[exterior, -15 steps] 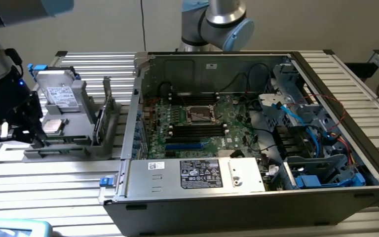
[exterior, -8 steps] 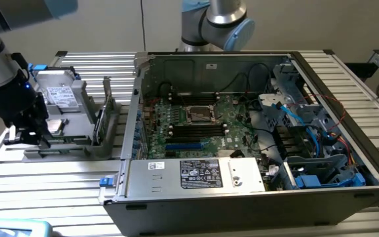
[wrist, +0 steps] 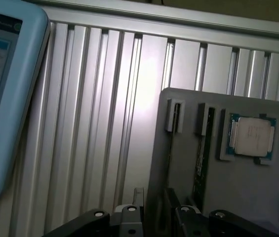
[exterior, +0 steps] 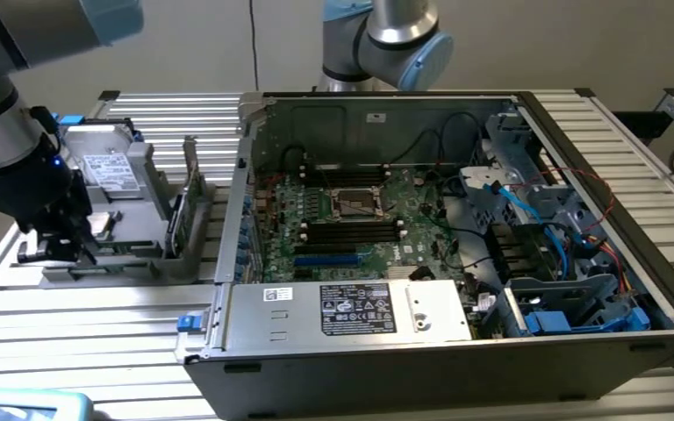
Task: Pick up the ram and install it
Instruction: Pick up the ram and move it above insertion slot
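**Operator:** Where does my end effector stand?

**Observer:** Your end effector (wrist: pixel 157 215) hangs low over the grey holder (wrist: pixel 248 192). Its jaws are part open with nothing between them. I judge they are open that far so they can straddle a thin stick.

**Operator:** And the ram?

**Observer:** The ram (wrist: pixel 202 158) stands on edge in a slot of that holder, near the processor (wrist: pixel 252 136), and is not yet gripped. Set on edge like that, its long top rim is free for you to pinch from above.

**Operator:** Why is the case lying like that?

**Observer:** Your computer case (exterior: pixel 431 377) lies open on the slatted surface (exterior: pixel 91 324), just beside the holder. That leaves the motherboard (exterior: pixel 419 206) facing up, so its slots can be reached from above.
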Available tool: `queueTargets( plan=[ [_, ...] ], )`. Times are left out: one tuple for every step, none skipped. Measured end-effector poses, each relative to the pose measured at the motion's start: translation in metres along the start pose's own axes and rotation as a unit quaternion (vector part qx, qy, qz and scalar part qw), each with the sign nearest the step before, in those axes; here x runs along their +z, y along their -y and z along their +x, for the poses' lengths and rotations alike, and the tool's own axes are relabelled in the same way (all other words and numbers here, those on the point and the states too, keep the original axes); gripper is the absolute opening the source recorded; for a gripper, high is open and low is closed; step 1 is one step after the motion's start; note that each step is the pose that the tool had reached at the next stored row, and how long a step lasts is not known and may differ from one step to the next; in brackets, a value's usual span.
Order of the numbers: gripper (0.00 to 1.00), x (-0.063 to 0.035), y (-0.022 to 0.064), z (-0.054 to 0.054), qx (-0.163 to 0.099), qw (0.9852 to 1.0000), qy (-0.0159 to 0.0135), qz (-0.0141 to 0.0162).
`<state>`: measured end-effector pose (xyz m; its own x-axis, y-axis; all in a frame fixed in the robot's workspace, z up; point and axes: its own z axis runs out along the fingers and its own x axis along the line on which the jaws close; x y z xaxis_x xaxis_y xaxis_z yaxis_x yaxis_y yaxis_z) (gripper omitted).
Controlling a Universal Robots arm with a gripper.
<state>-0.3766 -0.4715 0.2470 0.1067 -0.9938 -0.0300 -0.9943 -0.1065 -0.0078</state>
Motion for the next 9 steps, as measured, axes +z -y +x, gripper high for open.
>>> queueTargets(
  plan=[
    [0.31, 0.0018, 0.0001, -0.001, 0.0, 1.0, 0.0001, 0.0],
    [0.31, 0.0037, 0.0002, -0.003, 0.0, 1.0, 0.0003, 0.0],
    [0.31, 0.0056, 0.0004, -0.004, 0.0, 1.0, 0.0005, 0.0001],
    [0.31, 0.0077, 0.0006, -0.006, 0.0, 1.0, 0.0005, 0.0002],
    [0.31, 0.0096, 0.0008, -0.009, 0.0, 1.0, 0.0006, 0.0001],
    [0.31, 0.0115, 0.0011, -0.011, 0.0, 1.0, 0.0006, 0.0002],
    [0.31, 0.0134, 0.0012, -0.012, 0.001, 1.0, 0.0006, 0.0003],
    [0.31, 0.0151, 0.0007, -0.013, 0.001, 1.0, 0.0006, 0.0002],
    [0.31, 0.0167, -0.0005, -0.013, 0.001, 1.0, 0.0005, 0.0]
  ],
)
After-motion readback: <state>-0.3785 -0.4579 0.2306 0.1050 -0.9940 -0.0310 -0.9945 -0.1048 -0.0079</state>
